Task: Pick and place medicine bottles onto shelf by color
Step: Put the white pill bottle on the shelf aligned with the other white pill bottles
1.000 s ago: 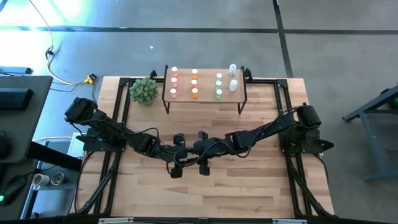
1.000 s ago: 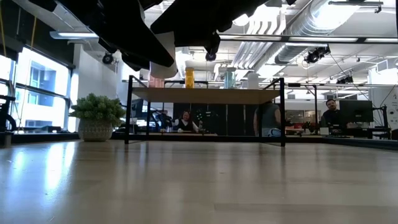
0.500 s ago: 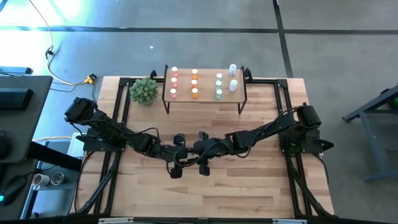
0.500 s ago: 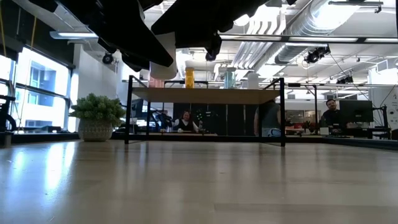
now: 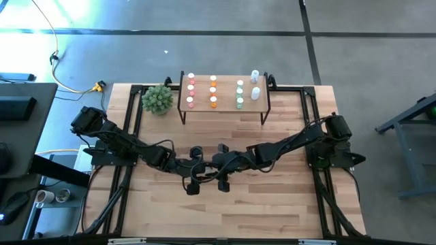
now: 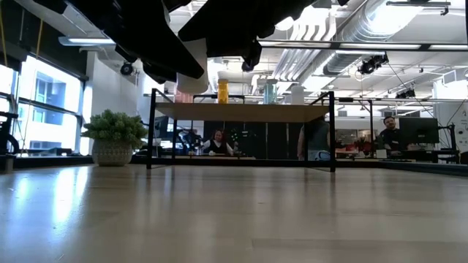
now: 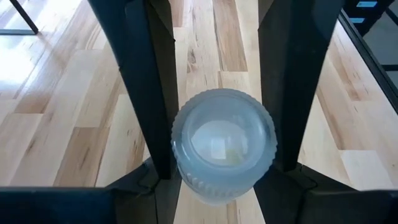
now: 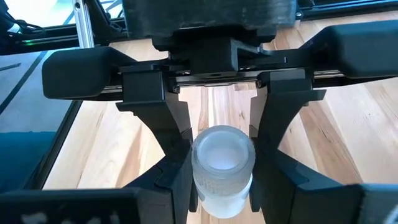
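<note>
The clear bottle (image 7: pixel 224 144) sits between both grippers at once, and that shared hold is what the coming move turns on. In the high view the left gripper (image 5: pixel 194 178) and the right gripper (image 5: pixel 219 175) meet nose to nose just below the frame's centre, over bare table (image 5: pixel 272 204), with the bottle itself hidden between them; the shelf (image 5: pixel 262 103) lies up-frame, well apart, carrying rows of pink, orange and green bottles (image 5: pixel 213 92) plus two white ones at its right end, beside a green plant (image 5: pixel 157 99). In the low view the dark arms fill the upper left, a pale cylinder showing under them, and the shelf stands across the middle with the plant at left. In the left wrist view the bottle is seen end-on, a frosted, ribbed round face, pinched between that gripper's two dark fingers (image 7: pixel 152 93). In the right wrist view the same bottle (image 8: pixel 222 163) appears end-on again, squeezed by the near fingers (image 8: pixel 177 180) while the left gripper faces it. Its long axis seems to run gripper to gripper; the white end of the shelf looks like its destination.
</note>
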